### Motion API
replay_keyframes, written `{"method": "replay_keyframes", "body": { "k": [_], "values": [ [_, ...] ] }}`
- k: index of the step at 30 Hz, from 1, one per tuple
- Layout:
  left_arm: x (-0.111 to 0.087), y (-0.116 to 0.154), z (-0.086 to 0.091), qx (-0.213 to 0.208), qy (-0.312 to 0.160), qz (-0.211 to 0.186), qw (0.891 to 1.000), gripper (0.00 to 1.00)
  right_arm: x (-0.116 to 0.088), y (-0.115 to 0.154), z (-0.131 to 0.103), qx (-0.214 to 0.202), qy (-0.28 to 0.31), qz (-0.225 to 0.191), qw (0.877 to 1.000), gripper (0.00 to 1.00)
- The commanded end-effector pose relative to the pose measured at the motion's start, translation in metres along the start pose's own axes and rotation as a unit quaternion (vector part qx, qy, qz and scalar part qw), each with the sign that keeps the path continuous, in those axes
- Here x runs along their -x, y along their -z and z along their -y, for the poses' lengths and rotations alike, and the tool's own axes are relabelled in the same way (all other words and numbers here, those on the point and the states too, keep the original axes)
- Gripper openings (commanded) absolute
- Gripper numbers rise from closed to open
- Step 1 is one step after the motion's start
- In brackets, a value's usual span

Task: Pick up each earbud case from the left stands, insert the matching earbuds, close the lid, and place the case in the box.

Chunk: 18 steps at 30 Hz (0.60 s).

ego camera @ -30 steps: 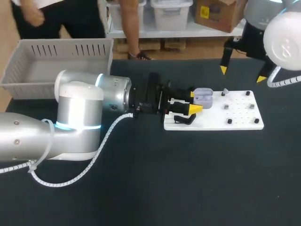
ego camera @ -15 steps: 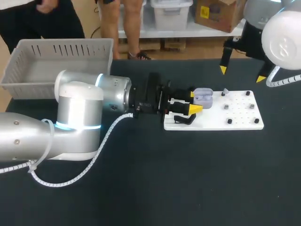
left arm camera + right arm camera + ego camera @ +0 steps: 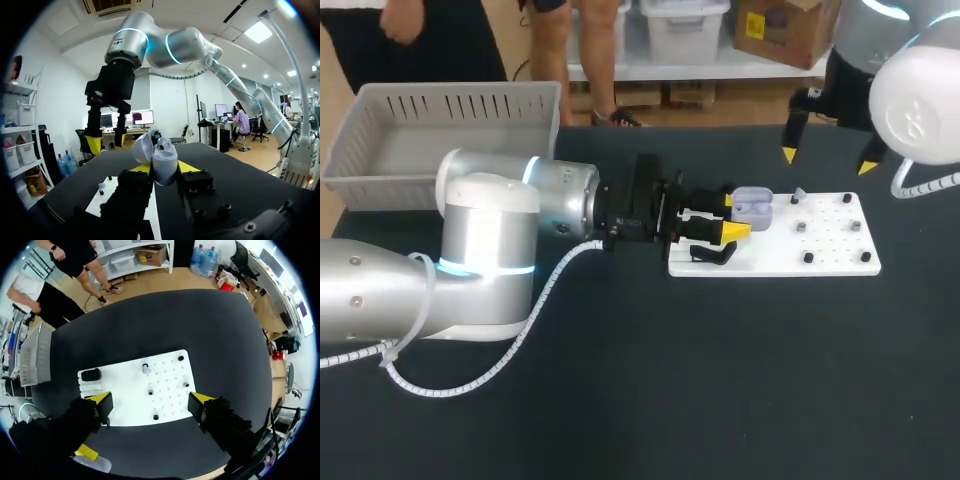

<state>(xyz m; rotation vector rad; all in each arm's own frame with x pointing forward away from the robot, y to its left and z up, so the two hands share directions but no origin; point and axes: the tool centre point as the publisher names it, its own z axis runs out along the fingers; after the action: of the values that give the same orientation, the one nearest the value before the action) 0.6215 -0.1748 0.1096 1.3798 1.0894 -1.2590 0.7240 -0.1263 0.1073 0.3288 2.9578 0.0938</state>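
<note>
L gripper (image 3: 731, 216) holds case (image 3: 754, 207), R gripper (image 3: 827, 161) aloft

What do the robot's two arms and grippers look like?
The left arm and right arm are silver-grey with white joint caps, glowing cyan rings and a white coiled cable each. The left gripper and right gripper are black with yellow fingertips.

The board (image 3: 820, 250) lies on the worktop (image 3: 720, 380) at right, the basket (image 3: 380, 150) at far left behind. The case (image 3: 752, 207) is held above the board's left half (gripped between the left fingers (image 3: 735, 231)).
</note>
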Motion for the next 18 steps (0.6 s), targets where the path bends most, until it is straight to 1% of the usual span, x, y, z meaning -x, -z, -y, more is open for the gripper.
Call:
{"method": "replay_keyframes", "body": {
  "k": [1,8,12,13,14,15,17,18],
  "values": [
    [0.000,0.000,0.001,0.001,-0.001,0.000,1.000,0.00,0.013,-0.015,-0.006,-0.006,0.009,-0.009,1.000,1.00],
    [0.000,0.000,0.001,0.001,-0.001,0.000,1.000,0.00,0.016,-0.029,-0.011,-0.001,0.030,-0.021,0.999,1.00],
    [0.000,0.000,0.001,0.001,-0.001,0.000,1.000,0.00,0.015,-0.037,-0.013,0.010,0.036,-0.029,0.999,1.00],
    [0.000,0.000,0.001,0.001,-0.001,0.000,1.000,0.00,0.014,-0.039,-0.013,0.011,0.037,-0.031,0.999,0.90],
    [0.000,0.000,0.001,0.001,-0.001,0.000,1.000,0.00,0.014,-0.041,-0.013,0.014,0.040,-0.033,0.999,0.56],
    [0.000,0.000,0.001,0.001,-0.001,0.000,1.000,0.00,0.013,-0.044,-0.013,0.018,0.043,-0.036,0.998,0.46],
    [0.000,0.000,0.001,0.001,-0.001,0.000,1.000,0.00,0.012,-0.048,-0.015,0.019,0.049,-0.037,0.998,0.44],
    [0.000,0.000,0.001,0.001,-0.001,0.000,1.000,0.00,0.011,-0.050,-0.015,0.020,0.050,-0.037,0.998,0.45]
  ]
}}
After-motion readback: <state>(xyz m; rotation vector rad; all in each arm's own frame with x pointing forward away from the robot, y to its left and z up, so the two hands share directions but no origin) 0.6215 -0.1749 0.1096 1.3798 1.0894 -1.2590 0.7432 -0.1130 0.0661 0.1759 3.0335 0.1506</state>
